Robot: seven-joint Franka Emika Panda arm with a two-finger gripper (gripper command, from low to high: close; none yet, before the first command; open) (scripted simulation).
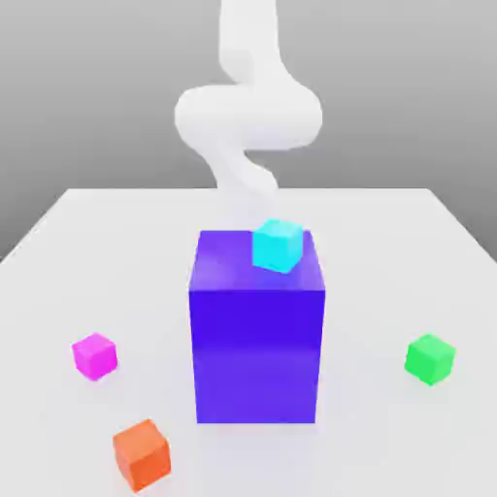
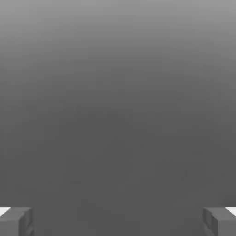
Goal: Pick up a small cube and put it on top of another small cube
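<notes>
In the exterior view, the white arm [image 1: 248,116] is seen rising behind a tall blue-purple block [image 1: 257,335], its links blurred and folded into a curve above the far side of the white table [image 1: 87,252]. No contact between the arm and any object is observed. A cyan cube [image 1: 279,244] is found resting on the block's top face, toward its far corner on the exterior view's right. The small magenta cube [image 1: 94,355] is located on the table at the exterior view's left of the block, well apart from it. The small green cube [image 1: 429,358] is located on the table at the exterior view's right, likewise well apart. An orange cube [image 1: 142,454] is noted near the front, just below the magenta one.

In the hand view, the gripper [image 2: 118,221] is recorded with its two grey fingertips [image 2: 16,221] spread wide, nothing held between them. A plain grey background is observed beyond.
</notes>
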